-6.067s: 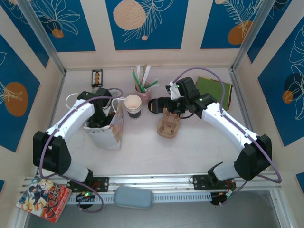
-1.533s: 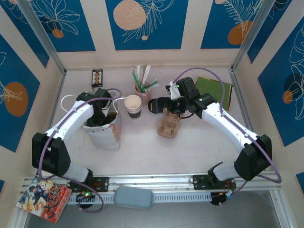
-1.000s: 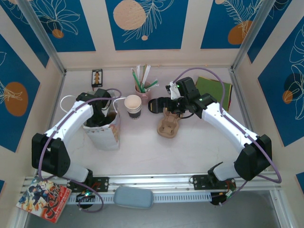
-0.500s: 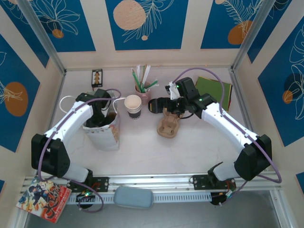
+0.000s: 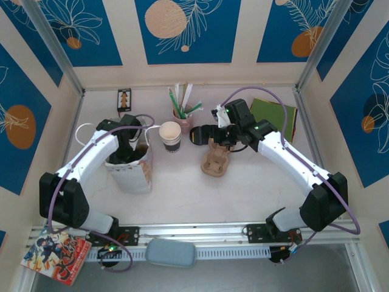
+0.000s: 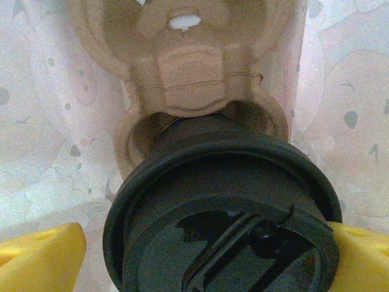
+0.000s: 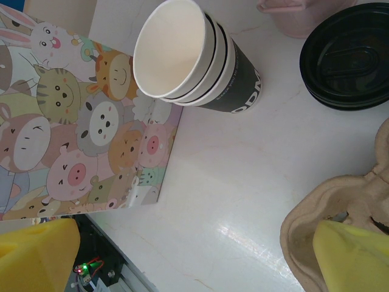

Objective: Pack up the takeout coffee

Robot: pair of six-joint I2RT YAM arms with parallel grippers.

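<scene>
My left gripper (image 6: pixel 199 255) is down inside the paper bag (image 5: pixel 137 173), which stands on the left side of the table. Its jaws are spread wide, one yellow finger (image 6: pixel 39 255) clear of the coffee cup (image 6: pixel 225 201) on the left and the other just beside the lid's rim on the right. I am not gripping the cup. The coffee cup, black lid on, sits inside the bag in the near pocket of a cardboard tray (image 6: pixel 188 73); the tray's far pocket has nothing in it.

My right gripper (image 7: pixel 194 252) hangs near the middle of the table with its jaws fully apart and nothing between them. Its right finger is over a second cardboard tray (image 5: pixel 216 161). Just beyond it lie a loose black lid (image 7: pixel 349 58) and, to the left of that, a stack of lidless cups (image 7: pixel 182 55) beside the bag's animal-printed side.
</scene>
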